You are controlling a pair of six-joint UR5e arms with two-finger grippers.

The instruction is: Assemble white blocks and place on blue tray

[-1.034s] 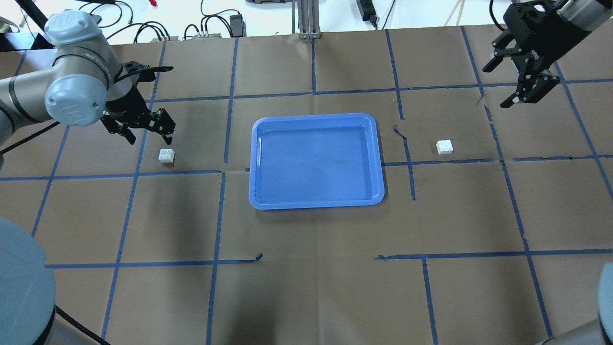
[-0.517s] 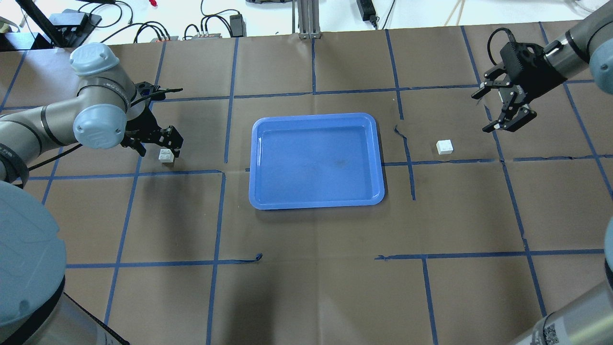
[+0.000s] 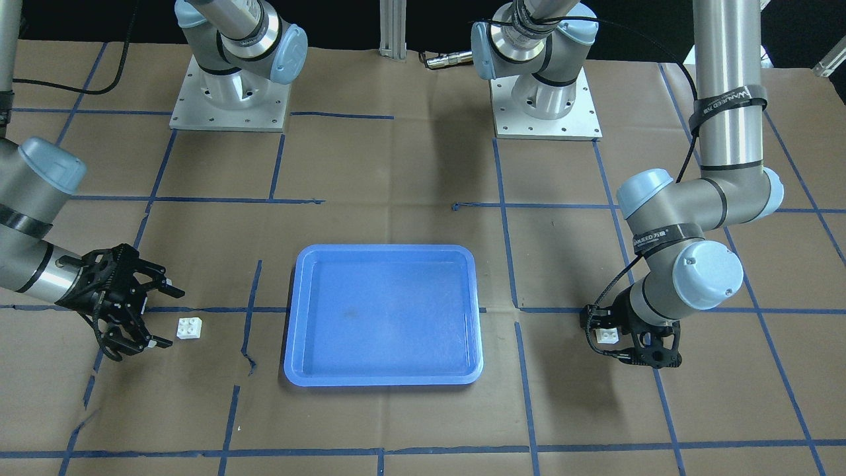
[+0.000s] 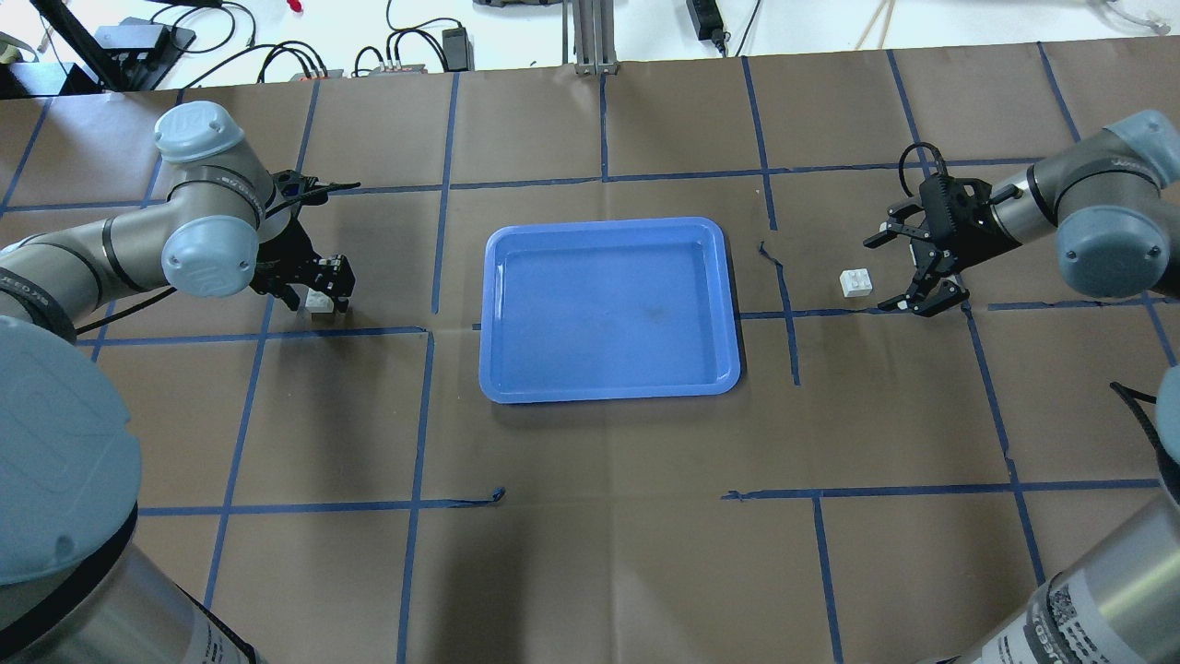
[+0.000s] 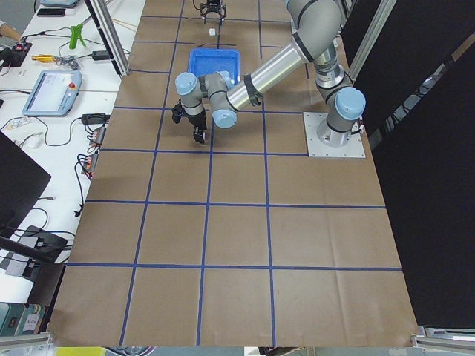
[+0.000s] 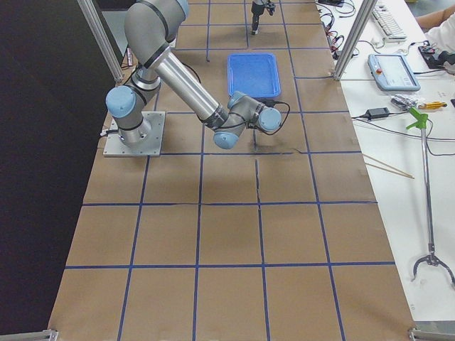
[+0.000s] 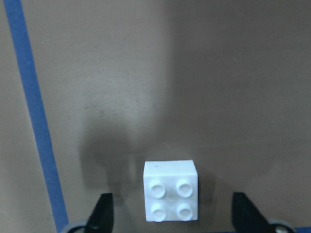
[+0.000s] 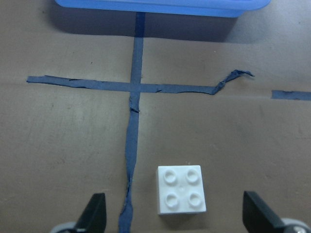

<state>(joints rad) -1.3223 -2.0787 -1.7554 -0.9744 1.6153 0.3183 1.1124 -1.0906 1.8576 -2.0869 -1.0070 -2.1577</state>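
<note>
Two white blocks (image 4: 855,281) are seen resting studs-up on a table (image 4: 608,553) covered in brown paper and marked with blue tape (image 4: 277,506). One block is placed at each side of a blue tray (image 4: 608,314), well apart from it. The left gripper (image 4: 320,293) is set low around the block (image 7: 171,191) on its side, its jaws held open, with a gap shown between each fingertip and the block. The right gripper (image 4: 880,274) is held wide open and low, with the other block (image 8: 180,189) lying just ahead of its fingertips, untouched.
</note>
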